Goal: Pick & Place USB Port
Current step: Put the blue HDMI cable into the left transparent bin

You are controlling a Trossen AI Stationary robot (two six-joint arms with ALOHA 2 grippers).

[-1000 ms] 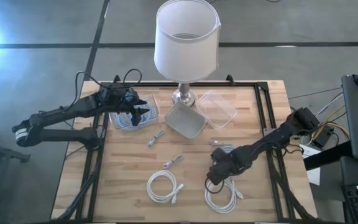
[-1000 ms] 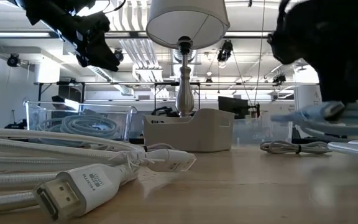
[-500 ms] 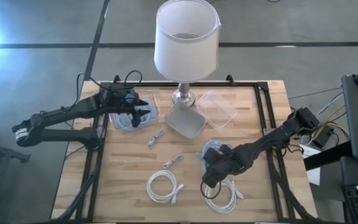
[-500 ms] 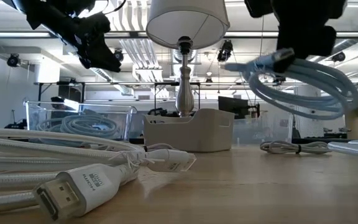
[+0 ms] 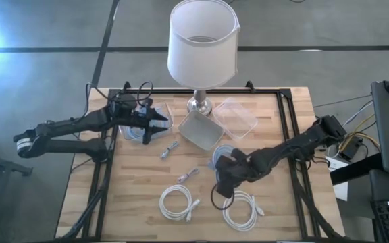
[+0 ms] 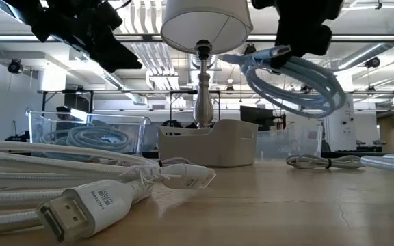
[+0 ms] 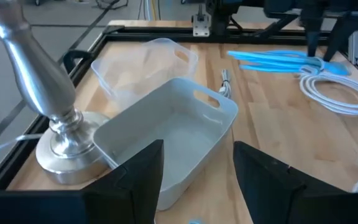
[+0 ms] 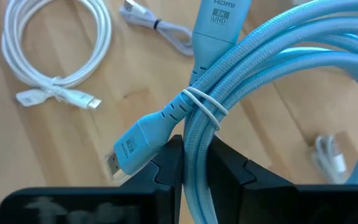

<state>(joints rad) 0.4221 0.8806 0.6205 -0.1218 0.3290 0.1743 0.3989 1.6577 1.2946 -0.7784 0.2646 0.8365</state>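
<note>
My right gripper (image 5: 224,181) hangs above the table's middle, shut on a coiled light-blue cable (image 5: 223,157) whose turns are bound by a thin white tie (image 8: 202,106). In the low view the coil (image 6: 294,75) hangs clear of the table. My left gripper (image 5: 155,123) hovers open over a clear tub of blue cables (image 5: 140,129) at the far left. Two small grey USB leads (image 5: 169,148) (image 5: 188,175) lie flat on the wood between the arms. My right gripper pinches the blue coil's bundled strands (image 8: 197,140) between its two fingers, just below the white tie. The fingers come from above. The coil is lifted clear and hangs tilted, with one plug (image 8: 135,146) sticking out beside the fingers.
A grey bin (image 5: 201,129) and an empty clear tub (image 5: 235,118) stand by the lamp base (image 5: 199,103) at the far edge. Two white cable coils (image 5: 176,201) (image 5: 242,210) lie near the front edge. A black frame rail (image 5: 286,128) borders the table.
My right gripper has risen and moved toward the table's left and far side, toward the grey bin, staying shut. The blue coil has gone from hanging just above the table beside the white coil to hanging higher. My left gripper has shifted a little toward the right.
</note>
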